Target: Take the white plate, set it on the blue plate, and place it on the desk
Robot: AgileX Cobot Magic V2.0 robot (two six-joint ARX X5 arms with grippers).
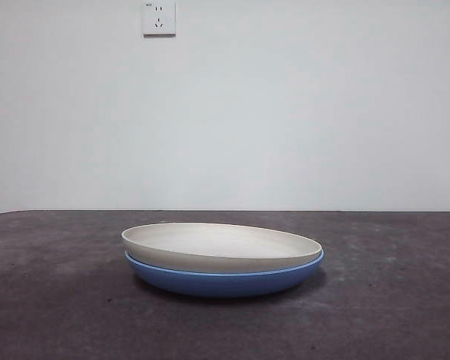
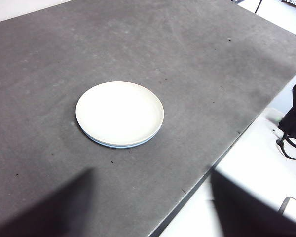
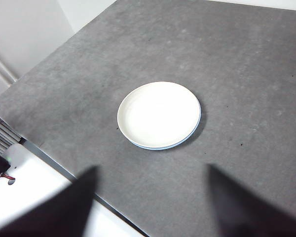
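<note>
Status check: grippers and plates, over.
Left gripper and right gripper open, high, clear. White plate nested on blue plate, on desk. No obstructions.

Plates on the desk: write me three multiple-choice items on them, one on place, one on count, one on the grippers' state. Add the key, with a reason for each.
1. Where is the white plate?
A. Nested on the blue plate
B. Beside the blue plate, apart from it
C. Underneath the blue plate

2. How many plates are on the desk?
A. One
B. Two
C. Three

3. What are the left gripper and right gripper doing?
A. Both clamp the white plate's rim
B. One lifts the blue plate
C. Both are open and hold nothing, well away from the plates

Key:
1 A: the front view shows the white plate sitting in the blue one, whose rim shows just below it.
2 B: only the stacked pair appears in all views.
3 C: each wrist view shows its jaws spread, nothing between them, the stack far off.
</note>
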